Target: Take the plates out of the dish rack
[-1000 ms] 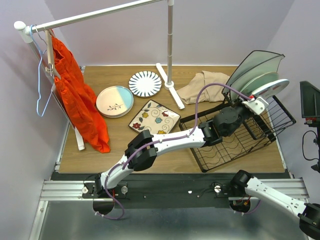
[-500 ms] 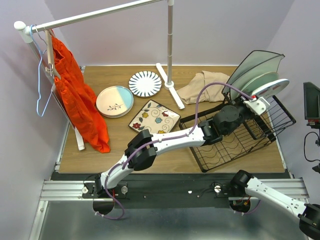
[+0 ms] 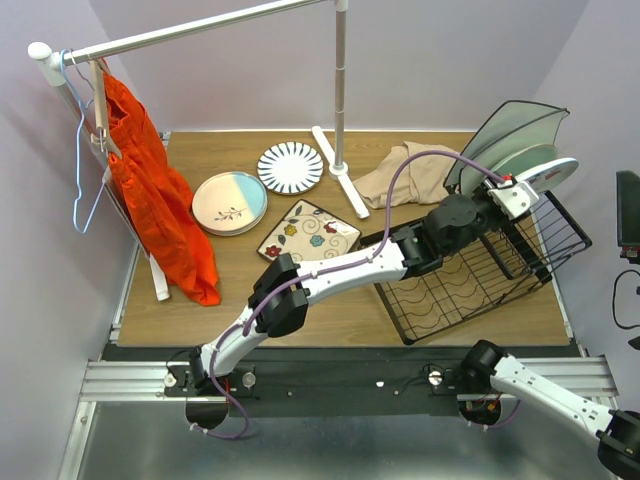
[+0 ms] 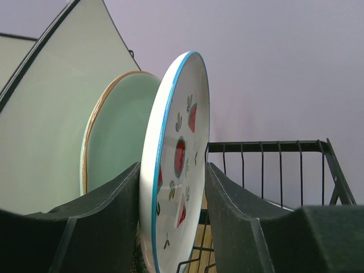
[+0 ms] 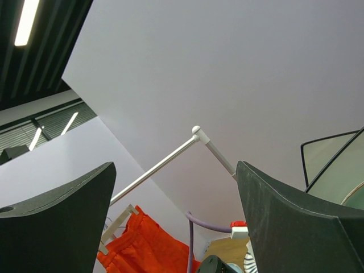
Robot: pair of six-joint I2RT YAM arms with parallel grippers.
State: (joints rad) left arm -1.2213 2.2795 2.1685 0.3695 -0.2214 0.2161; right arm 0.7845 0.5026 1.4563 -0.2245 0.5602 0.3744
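Observation:
The black wire dish rack (image 3: 470, 290) sits at the right of the table. Upright in its slots stand a red-spotted plate (image 3: 550, 170), a pale green plate (image 3: 515, 160) and a large dark-rimmed plate (image 3: 515, 125). My left gripper (image 3: 512, 195) reaches to the red-spotted plate (image 4: 179, 114), whose blue rim sits between both fingers. Behind it are the pale green plate (image 4: 119, 136) and the large one (image 4: 57, 102). A pink-and-blue plate (image 3: 229, 203), a striped plate (image 3: 290, 167) and a floral square plate (image 3: 309, 237) lie on the table. My right gripper (image 5: 175, 165) points upward, open and empty.
A white clothes rail (image 3: 200, 30) crosses the back, its post foot (image 3: 340, 170) on the table, with an orange garment (image 3: 150, 190) hanging at the left. A beige cloth (image 3: 410, 170) lies beside the rack. My right gripper shows at the right edge.
My left gripper has stayed at the red-spotted plate's rim. The right arm has stayed high at the near right.

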